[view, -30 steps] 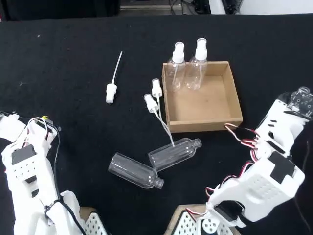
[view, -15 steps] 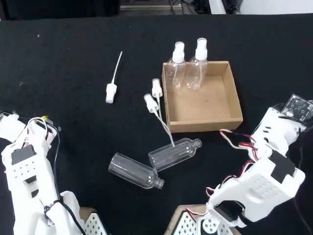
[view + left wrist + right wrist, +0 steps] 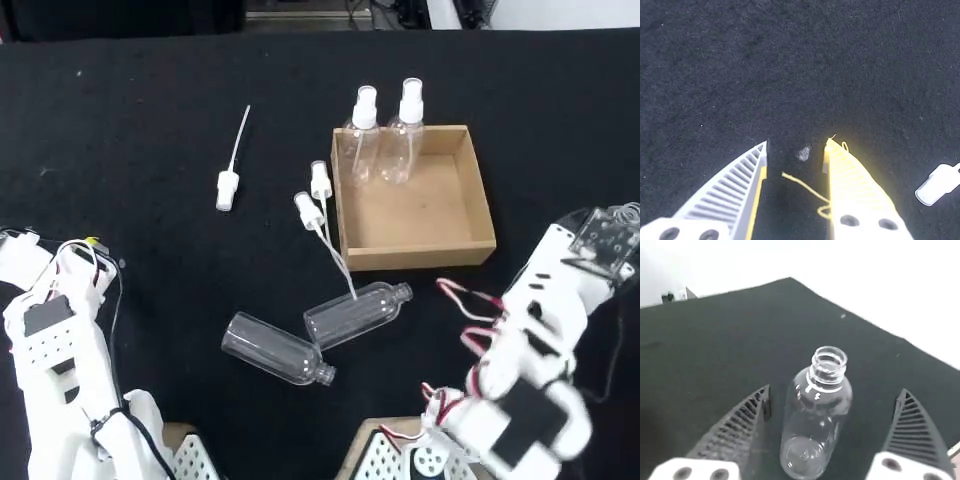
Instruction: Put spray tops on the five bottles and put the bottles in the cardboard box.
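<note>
Two capped bottles (image 3: 362, 145) stand inside the cardboard box (image 3: 420, 215), against its far wall. Two open bottles (image 3: 355, 315) lie off its near left corner, and three spray tops (image 3: 320, 180) lie to its left. Right gripper (image 3: 834, 390): fingers wide apart, flanking a fifth open bottle (image 3: 815, 420) without touching it. Left gripper (image 3: 795, 147): fingers apart over the black table (image 3: 790, 60).

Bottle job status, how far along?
Done: two capped bottles stand in the cardboard box. In hand: nothing gripped; the right gripper has its jaws open around a third, uncapped bottle. The left gripper is open over the table. Left: that bottle plus two lying bottles need capping and boxing; three loose spray tops lie near the box.
</note>
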You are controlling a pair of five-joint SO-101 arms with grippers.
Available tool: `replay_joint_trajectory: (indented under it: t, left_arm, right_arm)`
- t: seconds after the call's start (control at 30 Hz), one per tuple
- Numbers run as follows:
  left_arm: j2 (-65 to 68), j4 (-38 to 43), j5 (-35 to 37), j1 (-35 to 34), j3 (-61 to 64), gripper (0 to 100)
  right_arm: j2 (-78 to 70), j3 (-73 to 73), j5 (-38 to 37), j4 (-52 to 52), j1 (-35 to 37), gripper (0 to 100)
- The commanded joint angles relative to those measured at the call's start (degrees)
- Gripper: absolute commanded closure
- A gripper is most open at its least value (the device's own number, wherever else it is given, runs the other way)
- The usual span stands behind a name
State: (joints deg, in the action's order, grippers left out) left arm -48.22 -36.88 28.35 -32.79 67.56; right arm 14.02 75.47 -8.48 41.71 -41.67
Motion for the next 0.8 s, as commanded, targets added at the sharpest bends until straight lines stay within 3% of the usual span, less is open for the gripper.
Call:
replay_joint_trajectory:
  t: [0.0,0.17,0.43,0.6,0.77]
  left_arm:
    - [-1.05,1.32,0.18,0.57,-2.86,82]
    - [-1.05,1.32,0.18,0.57,-2.86,82]
    - [-1.05,1.32,0.18,0.57,-2.86,82]
    - [-1.05,1.32,0.18,0.57,-2.86,82]
    - [-1.05,1.32,0.18,0.57,-2.86,82]
  right_arm:
    - [11.82,5.14,-0.26,0.00,0.09,66.6]
    - [26.59,7.52,-2.37,-15.65,-1.32,66.6]
    - [49.10,-12.18,-8.26,-75.69,-0.62,66.6]
    - [57.54,-25.71,-15.21,-105.58,9.76,66.7]
    - [57.98,-35.30,-14.33,-119.03,27.87,74.0]
